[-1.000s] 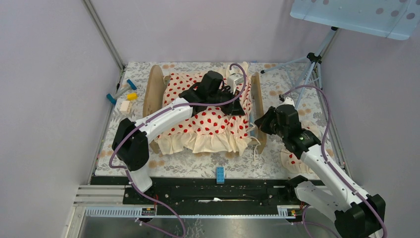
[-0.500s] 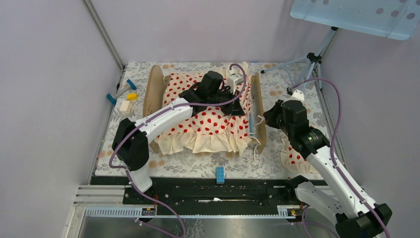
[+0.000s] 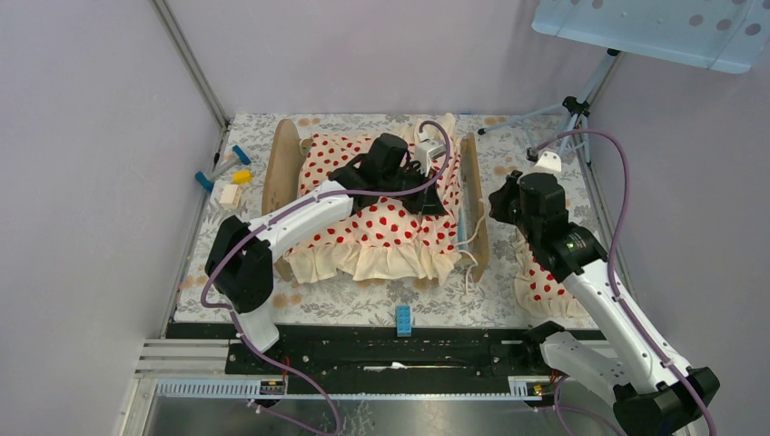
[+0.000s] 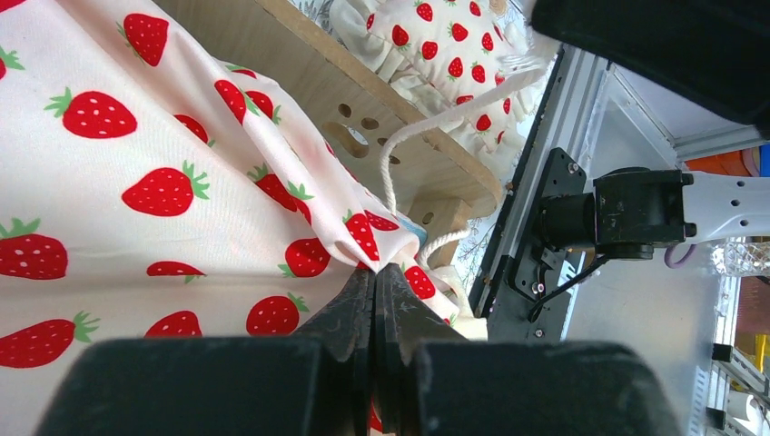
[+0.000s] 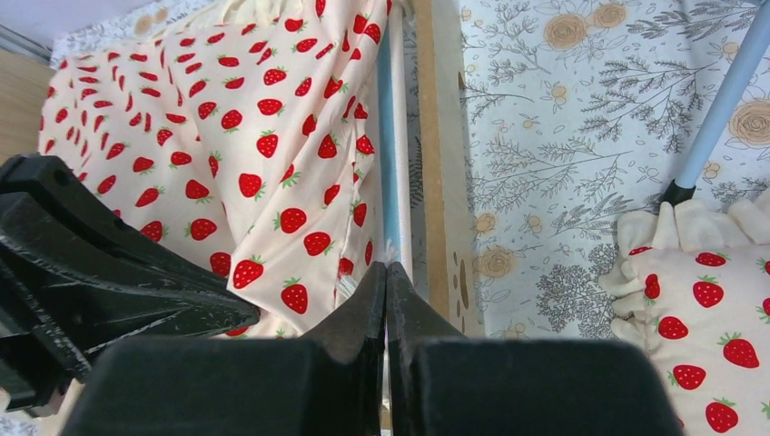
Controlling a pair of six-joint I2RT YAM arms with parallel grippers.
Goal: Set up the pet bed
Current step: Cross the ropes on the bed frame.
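The pet bed [image 3: 280, 169] stands mid-table, its light-wood end boards [image 5: 441, 163] rounded, with a blue-and-white mattress edge [image 5: 389, 154] showing beside the right board. A cream strawberry-print blanket [image 3: 381, 232] covers it and hangs over the near side. My left gripper [image 3: 434, 202] is over the bed's right half, shut on a raised fold of the blanket [image 4: 363, 238]. My right gripper [image 3: 495, 203] hovers just right of the right end board, shut [image 5: 386, 266], holding the end of a white cord. A ruffled strawberry pillow [image 3: 543, 282] lies on the table, right of the bed.
A blue block [image 3: 402, 318] lies near the front edge. Small coloured toys [image 3: 227, 177] sit at the left. A tripod [image 3: 570, 118] stands at the back right. White cord [image 3: 468, 265] trails by the bed's near right corner. Walls close in on both sides.
My right gripper has drawn back from the bed's near right corner, moving right and towards the far side. The left gripper has stayed in place with the blanket.
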